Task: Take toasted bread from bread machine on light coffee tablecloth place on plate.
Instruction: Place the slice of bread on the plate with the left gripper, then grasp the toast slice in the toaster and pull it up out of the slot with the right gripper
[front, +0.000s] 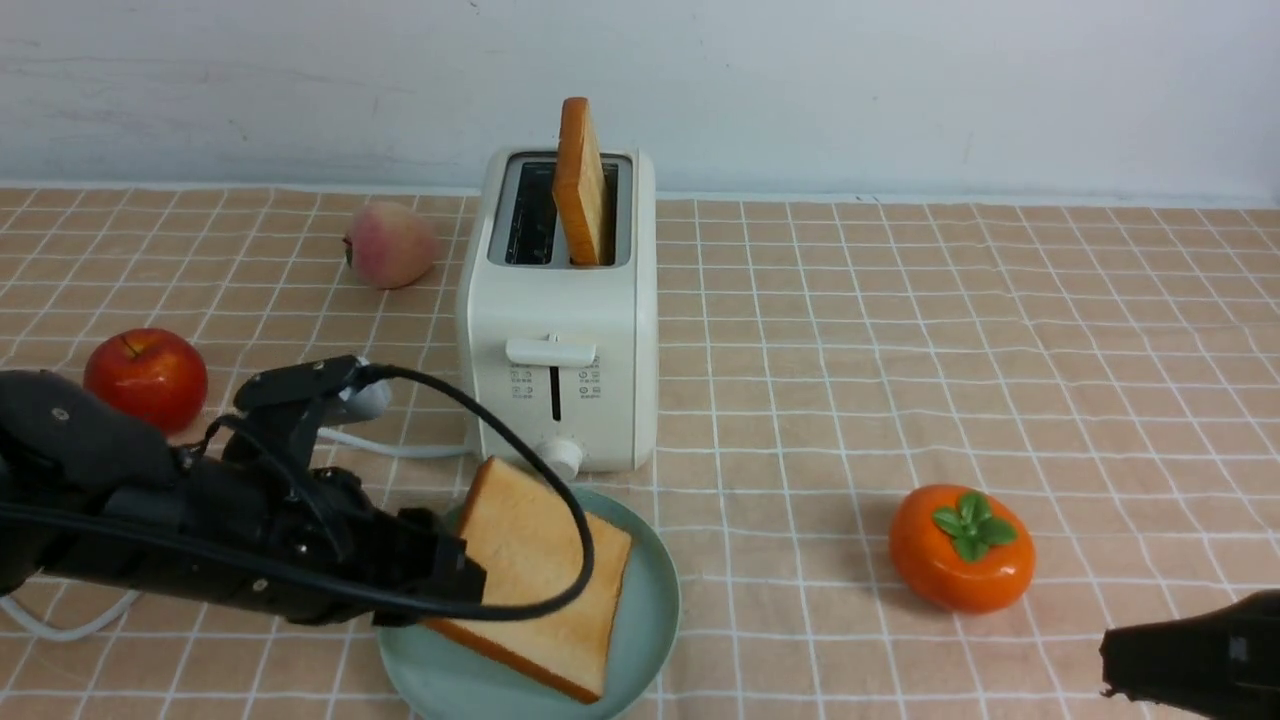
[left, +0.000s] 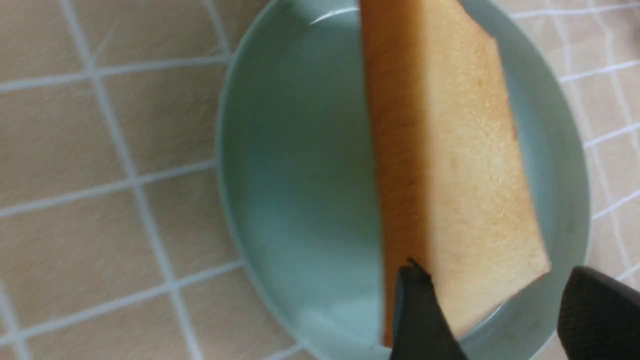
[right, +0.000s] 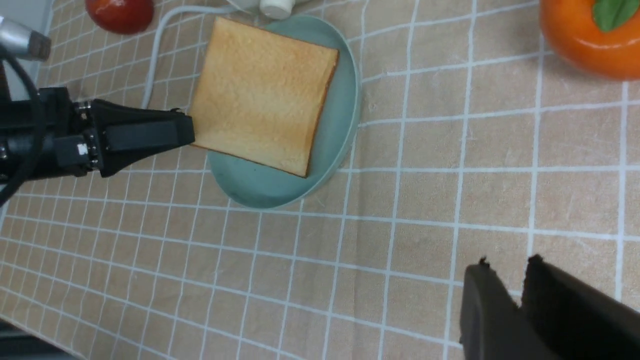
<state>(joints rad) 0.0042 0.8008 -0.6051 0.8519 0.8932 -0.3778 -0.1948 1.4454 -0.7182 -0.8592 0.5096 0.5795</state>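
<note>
Overall: a tabletop covered by the light coffee tablecloth (front: 900, 350), seen from between the robot's two arms.
Bread machine: the cream-white bread machine (front: 560, 330) stands upright near the middle, lever and knob facing the camera.
Far slice: the far slice (front: 582, 180) stands on edge in the toaster's right slot, its upper half sticking out.
Plate: the mint-green plate (front: 650, 620) sits just in front of the toaster.
Near slice: the near slice (front: 535, 575) lies tilted on the plate, its left edge raised and overhanging the rim.
Left gripper: the left gripper (left: 495, 280) is at that raised corner, jaws wide; one finger is against the crust, the other clear of the bread.
Right gripper: the right gripper (right: 509, 267) hangs high above the table at the front right, well apart from the plate, only a thin slit between its fingers, nothing in them.
Other things: a red apple (front: 146, 378) and a peach (front: 390, 244) left of the toaster, an orange persimmon (front: 962, 548) to the right.
</note>
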